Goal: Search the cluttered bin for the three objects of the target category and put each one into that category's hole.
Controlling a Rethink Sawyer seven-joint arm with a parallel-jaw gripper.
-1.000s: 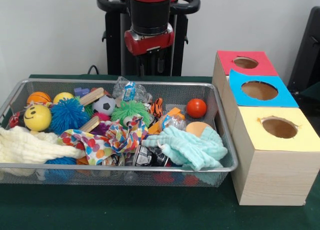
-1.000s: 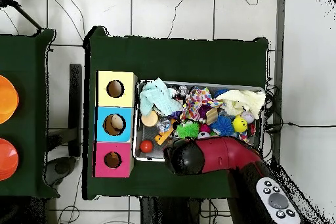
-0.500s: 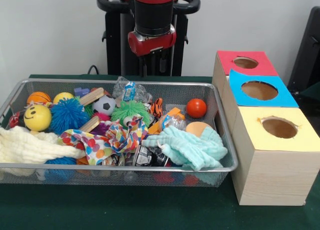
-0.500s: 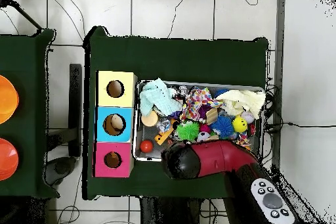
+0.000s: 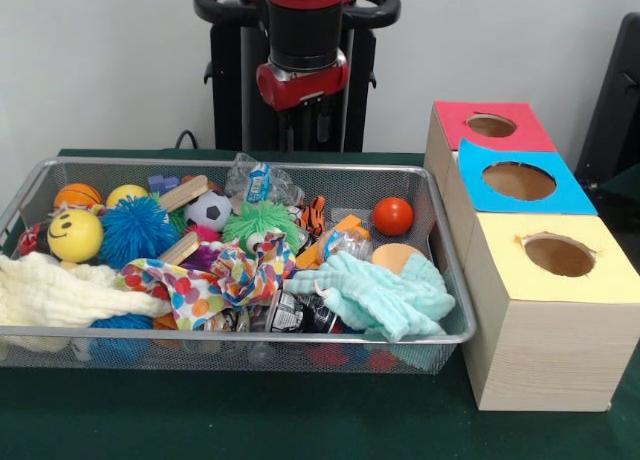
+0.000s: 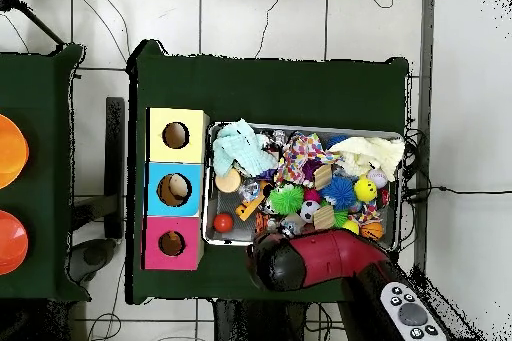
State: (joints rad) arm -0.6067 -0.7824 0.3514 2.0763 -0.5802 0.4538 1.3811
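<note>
A dark green cloth is covering the table (image 5: 300,430), and on it a wire bin (image 5: 440,270) is sitting beside three wooden boxes, their tops red (image 5: 452,120), blue (image 5: 560,195) and yellow (image 5: 500,255), each with a hole. The target category is not showing itself, so the three wanted things cannot be singled out; everything is lying in the bin below and forward of the pincer: a red ball (image 5: 393,216), a soccer ball (image 5: 208,210), a smiley ball (image 5: 75,235), a mint cloth (image 5: 385,295), a cream cloth (image 5: 60,292). Over the last second the arm (image 6: 335,257) has been drawing back towards the robot's side, uncovering the bin's far row, so searching looks barely begun. Its wrist (image 5: 300,80) is hanging vertical behind the bin's far rim; whether the pincer is spread or pressed together I cannot tell.
</note>
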